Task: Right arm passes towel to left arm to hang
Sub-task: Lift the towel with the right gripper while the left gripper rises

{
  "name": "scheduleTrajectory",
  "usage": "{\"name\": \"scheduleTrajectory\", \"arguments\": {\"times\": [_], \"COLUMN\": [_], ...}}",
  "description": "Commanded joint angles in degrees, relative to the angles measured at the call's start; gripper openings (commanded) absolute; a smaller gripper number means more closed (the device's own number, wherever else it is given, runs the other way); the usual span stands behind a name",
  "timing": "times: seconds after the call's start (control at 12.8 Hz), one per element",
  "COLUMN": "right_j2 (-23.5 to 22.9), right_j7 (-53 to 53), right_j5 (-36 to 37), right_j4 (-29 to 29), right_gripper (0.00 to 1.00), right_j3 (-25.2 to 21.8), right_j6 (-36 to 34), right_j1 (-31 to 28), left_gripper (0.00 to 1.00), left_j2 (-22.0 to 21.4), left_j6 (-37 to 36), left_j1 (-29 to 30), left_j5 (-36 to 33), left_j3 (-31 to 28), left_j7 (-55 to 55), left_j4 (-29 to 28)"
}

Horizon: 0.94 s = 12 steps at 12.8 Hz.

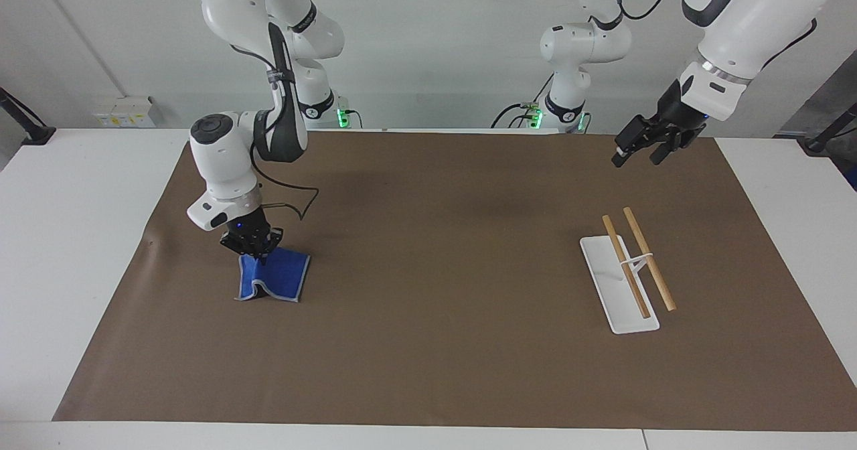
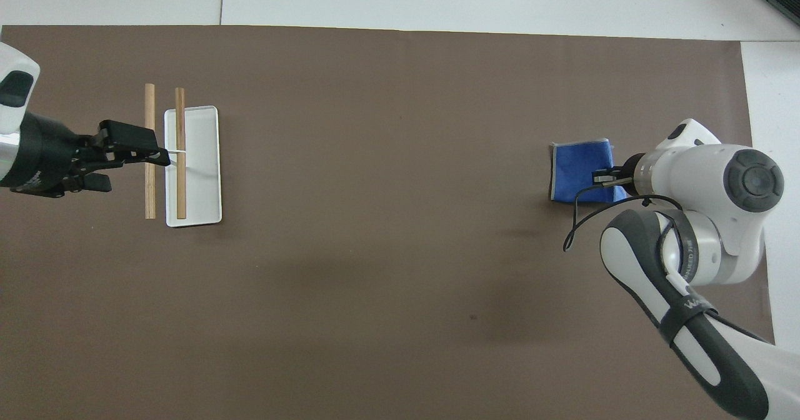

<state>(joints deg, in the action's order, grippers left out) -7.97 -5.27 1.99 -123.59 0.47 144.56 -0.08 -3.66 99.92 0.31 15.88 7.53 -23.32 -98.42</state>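
The blue towel (image 1: 280, 277) is bunched and partly lifted, and its lower edge still rests on the brown mat at the right arm's end. It also shows in the overhead view (image 2: 578, 170). My right gripper (image 1: 255, 248) is shut on the towel's upper edge; in the overhead view this gripper (image 2: 607, 178) sits at the towel's side. My left gripper (image 1: 641, 148) is open and empty, up in the air over the mat at the left arm's end. In the overhead view the left gripper (image 2: 128, 151) overlaps the rack's rods.
A hanging rack with a white base (image 1: 612, 296) and two wooden rods (image 1: 646, 259) stands on the mat at the left arm's end. The overhead view shows its base (image 2: 201, 182) and rods (image 2: 180, 182). The brown mat (image 1: 428, 269) covers the table.
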Motion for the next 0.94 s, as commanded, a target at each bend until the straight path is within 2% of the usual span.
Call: {"name": "scheduleTrajectory", "arguments": {"times": [0.0, 0.16, 0.39, 0.7, 0.86], "right_j2": [3.2, 5.8, 8.9, 11.7, 11.5], "right_j7": [0.5, 0.4, 0.4, -0.3, -0.1], "right_j5": [-4.0, -12.8, -21.8, -36.0, -41.0], "right_j4": [1.1, 1.3, 3.2, 3.9, 5.2], "right_gripper": [0.0, 0.0, 0.0, 0.0, 0.0], "right_j3": [1.0, 1.5, 1.5, 3.1, 3.7], "right_j6": [-4.0, -6.4, -12.4, -13.7, -14.3], "right_j1": [2.0, 4.1, 6.2, 6.8, 7.3], "left_gripper": [1.0, 1.0, 1.0, 1.0, 1.0], "left_j2": [-3.3, -4.8, -6.4, -5.4, -3.7], "left_j6": [8.2, 14.6, 22.9, 34.1, 42.1], "left_j1": [-0.3, -0.4, -0.7, -1.1, -1.3], "left_j5": [3.9, 7.3, 9.4, 16.2, 20.0], "left_j3": [3.1, 4.6, 7.1, 9.2, 12.5], "left_j7": [-13.1, -19.0, -21.9, -30.8, -38.1], "left_j4": [-6.2, -10.0, -15.8, -19.4, -21.0]}}
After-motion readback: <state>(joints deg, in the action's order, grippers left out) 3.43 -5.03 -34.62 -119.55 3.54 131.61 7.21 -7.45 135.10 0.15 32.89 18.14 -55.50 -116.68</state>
